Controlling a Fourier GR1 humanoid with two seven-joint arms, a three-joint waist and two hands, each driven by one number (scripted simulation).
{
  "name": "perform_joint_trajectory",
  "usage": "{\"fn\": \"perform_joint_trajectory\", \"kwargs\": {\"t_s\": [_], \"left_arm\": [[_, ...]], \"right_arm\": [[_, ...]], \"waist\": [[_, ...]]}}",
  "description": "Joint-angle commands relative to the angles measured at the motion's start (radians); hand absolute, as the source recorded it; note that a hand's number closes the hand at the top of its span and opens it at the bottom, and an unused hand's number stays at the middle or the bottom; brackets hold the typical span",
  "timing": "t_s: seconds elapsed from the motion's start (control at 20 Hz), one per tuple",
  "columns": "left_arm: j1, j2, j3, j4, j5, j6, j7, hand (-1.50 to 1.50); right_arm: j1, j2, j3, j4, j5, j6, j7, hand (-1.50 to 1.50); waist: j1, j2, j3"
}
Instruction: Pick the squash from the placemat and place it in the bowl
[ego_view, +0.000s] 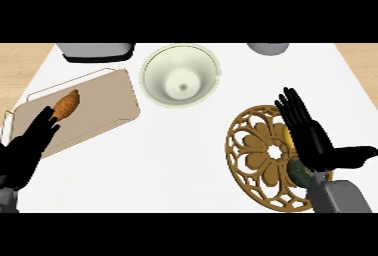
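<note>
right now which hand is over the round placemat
The right hand, open above the gold openwork placemat; the left hand lies by the tan cutting board.

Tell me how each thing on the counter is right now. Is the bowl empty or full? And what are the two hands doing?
bowl: upright, empty.
squash: on the placemat, mostly hidden under the right hand.
placemat: lying flat, partly covered by the right hand.
right hand: open, fingers straight, above the placemat.
left hand: open, over the cutting board's edge.
cutting board: flat, with a croissant on it.
croissant: lying on the board, untouched.
</note>
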Motion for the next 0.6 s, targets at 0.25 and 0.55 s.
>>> {"fn": "perform_joint_trajectory", "kwargs": {"t_s": [0.25,0.55], "left_arm": [[-0.089,-0.128,-0.083,-0.135,-0.107,0.11,-0.105,0.0],[-0.067,-0.18,-0.116,-0.116,-0.123,0.145,-0.102,0.0]], "right_arm": [[0.127,-0.031,0.071,-0.047,0.301,-0.363,0.222,1.5],[0.228,0.12,-0.059,-0.178,0.437,-0.792,-0.03,-1.5]], "waist": [[-0.037,0.049,-0.044],[-0.076,0.043,-0.039]]}}
